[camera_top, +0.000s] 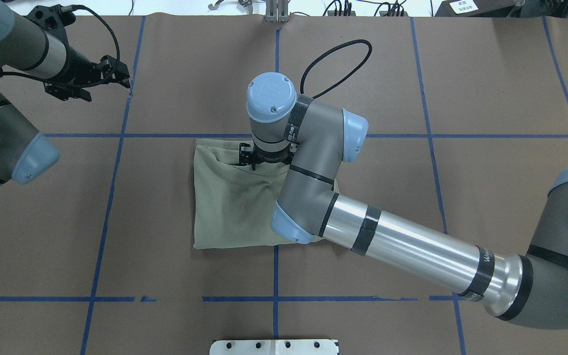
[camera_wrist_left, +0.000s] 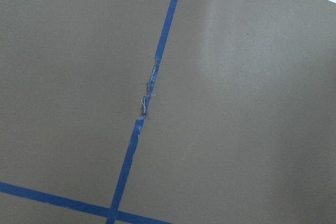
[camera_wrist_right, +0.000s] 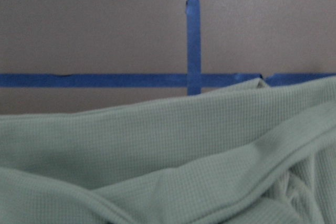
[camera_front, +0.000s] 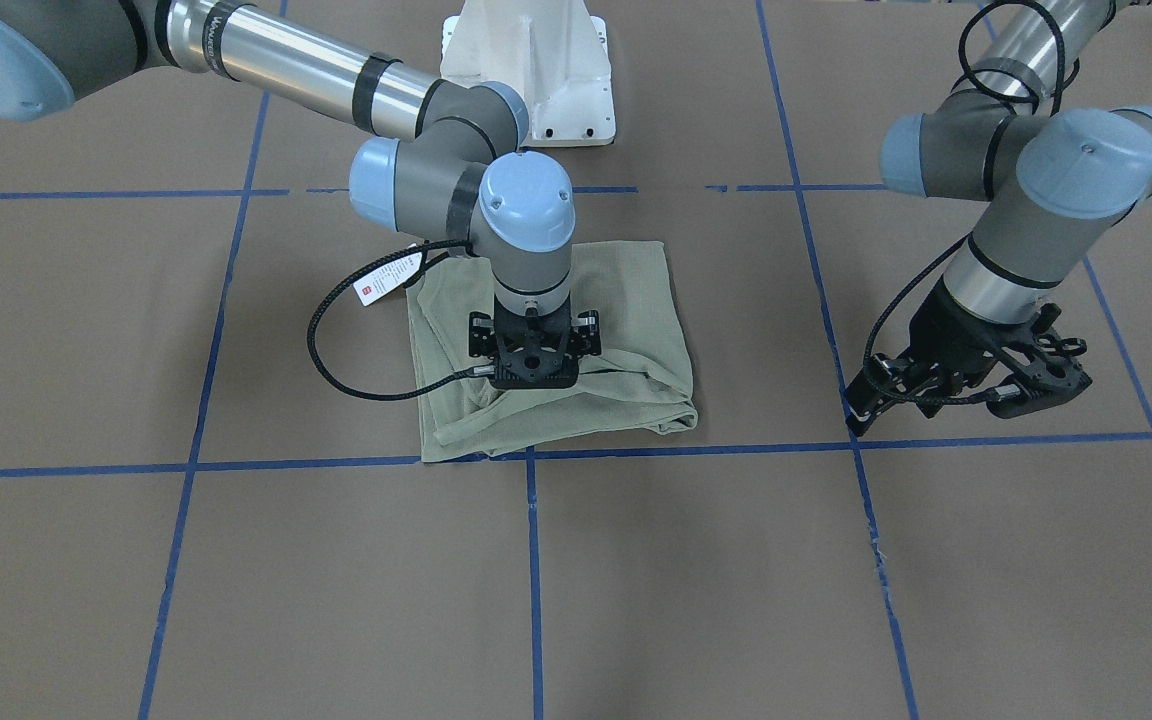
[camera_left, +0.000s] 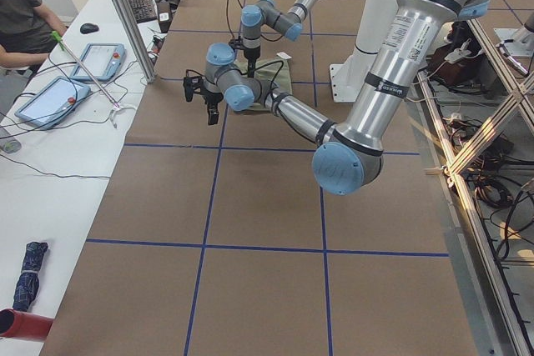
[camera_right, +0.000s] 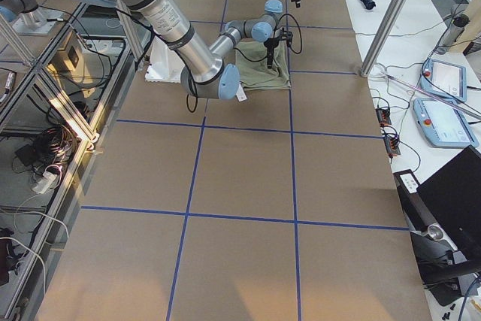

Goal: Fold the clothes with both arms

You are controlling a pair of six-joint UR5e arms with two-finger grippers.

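Note:
The olive-green shirt [camera_front: 626, 330] lies folded into a rough square mid-table [camera_top: 230, 202], with its white hang tag [camera_front: 386, 278] sticking out on the side to the robot's right. My right gripper [camera_front: 534, 378] points straight down onto the shirt's far edge [camera_top: 252, 160], and its linkages look spread open. The right wrist view is filled with a knit fold [camera_wrist_right: 157, 156] lying just short of a blue tape cross. My left gripper [camera_front: 956, 400] hovers over bare table, well off to the side [camera_top: 109, 84], fingers apart and empty.
Blue tape lines [camera_wrist_left: 152, 87] grid the brown table cover. The white base pedestal [camera_front: 531, 70] stands at the robot's side. Beyond the far table edge, a side bench holds tablets [camera_left: 100, 60], and a seated person [camera_left: 25, 22] is beside it.

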